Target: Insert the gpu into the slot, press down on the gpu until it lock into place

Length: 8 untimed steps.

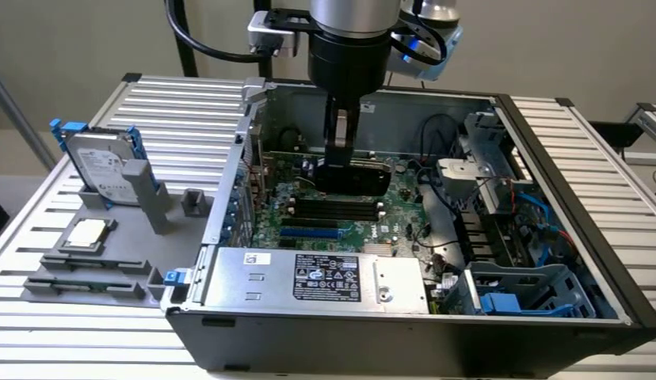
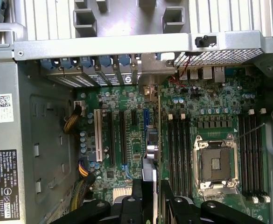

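Note:
Inside the open computer case (image 1: 581,261), my gripper (image 1: 344,161) is shut on the gpu (image 1: 356,179), whose black shroud hangs upright just over the motherboard (image 1: 270,218). In the wrist view the gpu (image 2: 151,147) appears edge-on between my black fingers (image 2: 137,200), its silver bracket end toward the case's rear wall. The bright-blue slot (image 2: 145,119) lies directly beneath the card's edge and is partly covered by it. In the exterior view a blue connector strip (image 1: 310,233) shows on the board near the power supply. Whether the card touches the slot I cannot tell.
The silver power supply (image 1: 318,277) fills the case's near side. Black memory slots (image 2: 178,149) and the CPU socket (image 2: 215,163) sit beside the card. Outside the case, on the exterior view's left, a grey hard drive with blue rails (image 1: 101,166) stands in a holder, a CPU chip (image 1: 87,233) below it.

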{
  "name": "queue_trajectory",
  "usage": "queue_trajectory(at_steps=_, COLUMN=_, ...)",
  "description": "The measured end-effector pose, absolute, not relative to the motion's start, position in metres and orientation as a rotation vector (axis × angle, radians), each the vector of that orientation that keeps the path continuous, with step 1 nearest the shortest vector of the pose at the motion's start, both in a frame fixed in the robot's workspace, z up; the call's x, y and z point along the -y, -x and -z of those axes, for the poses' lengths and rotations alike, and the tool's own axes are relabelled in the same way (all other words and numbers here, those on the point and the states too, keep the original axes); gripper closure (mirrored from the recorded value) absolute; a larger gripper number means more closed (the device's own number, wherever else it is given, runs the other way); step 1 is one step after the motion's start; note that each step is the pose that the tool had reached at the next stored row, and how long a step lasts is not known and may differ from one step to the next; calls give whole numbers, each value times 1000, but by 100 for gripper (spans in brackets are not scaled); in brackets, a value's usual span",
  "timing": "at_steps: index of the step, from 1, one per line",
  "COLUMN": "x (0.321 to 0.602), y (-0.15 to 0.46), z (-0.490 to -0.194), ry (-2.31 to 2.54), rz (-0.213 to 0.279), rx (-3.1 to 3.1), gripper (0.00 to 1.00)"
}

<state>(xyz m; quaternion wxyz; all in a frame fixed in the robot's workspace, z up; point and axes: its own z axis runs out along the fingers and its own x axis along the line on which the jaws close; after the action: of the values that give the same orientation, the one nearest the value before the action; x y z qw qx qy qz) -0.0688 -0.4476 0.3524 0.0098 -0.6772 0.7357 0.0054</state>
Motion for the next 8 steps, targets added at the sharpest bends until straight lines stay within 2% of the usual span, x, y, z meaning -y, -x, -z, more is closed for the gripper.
queue_trajectory(at_steps=8, x=448, y=72, z=-343, ry=2112, rz=-10, rx=-2293, gripper=73)
